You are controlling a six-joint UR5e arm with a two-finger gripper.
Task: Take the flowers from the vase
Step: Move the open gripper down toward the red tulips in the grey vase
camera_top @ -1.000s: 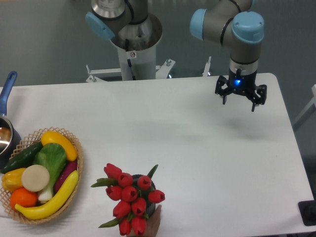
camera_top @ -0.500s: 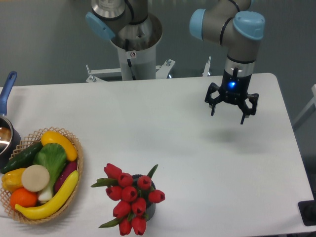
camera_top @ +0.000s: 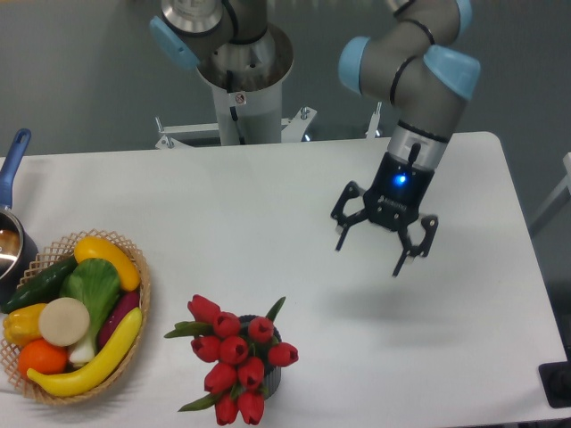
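1. Above the right-centre of the white table (camera_top: 268, 205), the gripper (camera_top: 383, 249) hangs in the air with its jaws spread wide and nothing between them. Over the last second it has travelled from the far right edge toward the middle and front, rising a little — a diagonal approach, with the wrist now tilted toward the front-left.

2. Near the front edge, left of centre, the flowers (camera_top: 234, 357) stand as a bunch of red tulip buds with green leaves. They spread wider than the vase (camera_top: 273, 378), of which only a dark sliver shows beneath the buds. The bunch has not shifted; a hand seen at its base a second ago is gone.

3. At the left edge, the wicker basket (camera_top: 141, 294) of toy vegetables and the blue-handled pot (camera_top: 11, 169) remain as they were, and play no part in the task.

4. Reading of the change: the arm is closing on the bunch but is well apart from it — the reach phase, with no contact yet. The grasp, as judged here, will need the jaws brought down around the stems or gathered buds, since the vase is light-looking and might lift or tip with them.
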